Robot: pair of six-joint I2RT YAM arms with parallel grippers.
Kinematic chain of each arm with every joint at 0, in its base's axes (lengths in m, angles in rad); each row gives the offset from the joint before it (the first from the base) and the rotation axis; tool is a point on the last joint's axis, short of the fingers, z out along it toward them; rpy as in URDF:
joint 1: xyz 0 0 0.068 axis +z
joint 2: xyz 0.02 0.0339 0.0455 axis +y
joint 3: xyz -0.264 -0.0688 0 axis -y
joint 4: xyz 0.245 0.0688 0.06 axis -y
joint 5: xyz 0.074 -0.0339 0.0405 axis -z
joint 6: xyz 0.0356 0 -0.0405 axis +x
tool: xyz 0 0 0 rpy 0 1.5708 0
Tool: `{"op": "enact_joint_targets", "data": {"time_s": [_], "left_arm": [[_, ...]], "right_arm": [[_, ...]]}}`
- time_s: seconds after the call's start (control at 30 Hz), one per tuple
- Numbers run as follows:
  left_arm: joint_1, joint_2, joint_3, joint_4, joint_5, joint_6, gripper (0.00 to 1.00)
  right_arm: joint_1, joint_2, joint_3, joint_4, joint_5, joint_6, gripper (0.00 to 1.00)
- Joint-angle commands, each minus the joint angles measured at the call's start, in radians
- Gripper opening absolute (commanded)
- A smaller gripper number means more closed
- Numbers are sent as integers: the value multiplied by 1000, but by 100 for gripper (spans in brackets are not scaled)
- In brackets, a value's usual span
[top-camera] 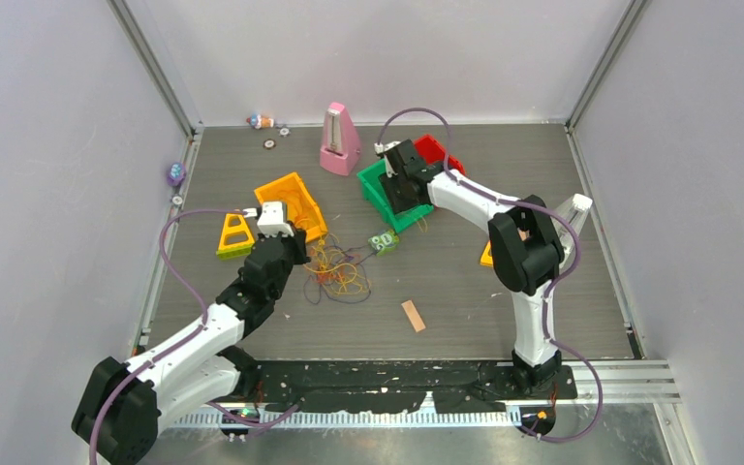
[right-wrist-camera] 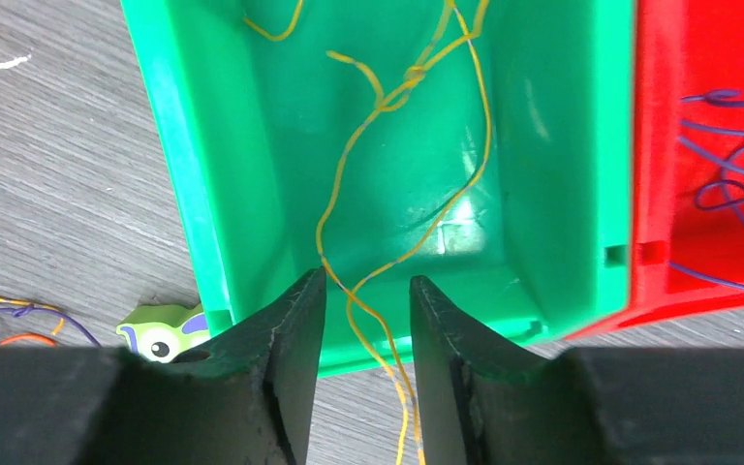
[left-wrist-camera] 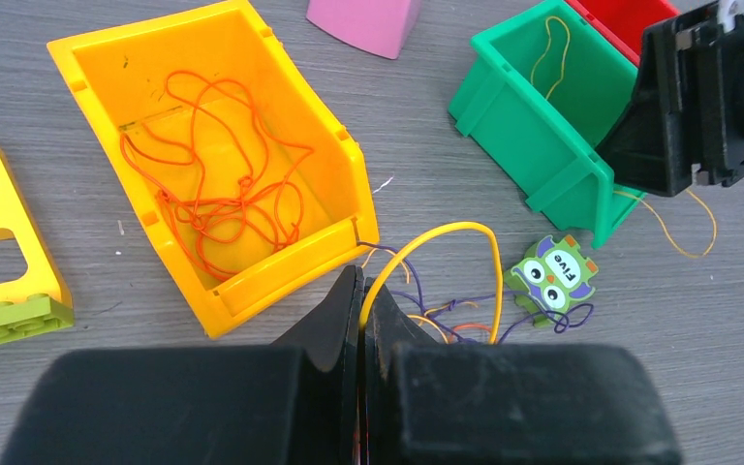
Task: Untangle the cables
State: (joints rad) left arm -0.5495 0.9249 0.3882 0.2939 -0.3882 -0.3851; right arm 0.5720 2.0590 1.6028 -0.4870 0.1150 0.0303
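Base rail (top-camera: 387, 373) | grey plank table (top-camera: 446, 291), cables (top-camera: 334, 271) mid-left | pale walls (top-camera: 378, 58)

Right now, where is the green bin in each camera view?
Top external: green bin right of centre, beside the red bin.
Left wrist: green bin at upper right.
Right wrist: green bin fills the upper middle.
Shared landmark: the owl tile, lying just off a corner of the bin in every view.

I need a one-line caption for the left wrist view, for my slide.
The left gripper pinches a yellow cable beside the orange bin holding an orange cable.
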Motion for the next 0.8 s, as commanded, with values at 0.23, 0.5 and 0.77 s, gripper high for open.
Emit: {"op": "enact_joint_targets", "data": {"time_s": [0.23,0.5,0.77], "left_arm": [[-2,-2,38,18,8,5,0],[-2,-3,40,16,12,3,0],[-3,4,41,18,12,5,0]], "right_arm": [[-11,-123,118,-7,44,-1,49],[-63,-126,182,17,-19,13,71],[-134,-50,318,38,-96,54,83]]}}
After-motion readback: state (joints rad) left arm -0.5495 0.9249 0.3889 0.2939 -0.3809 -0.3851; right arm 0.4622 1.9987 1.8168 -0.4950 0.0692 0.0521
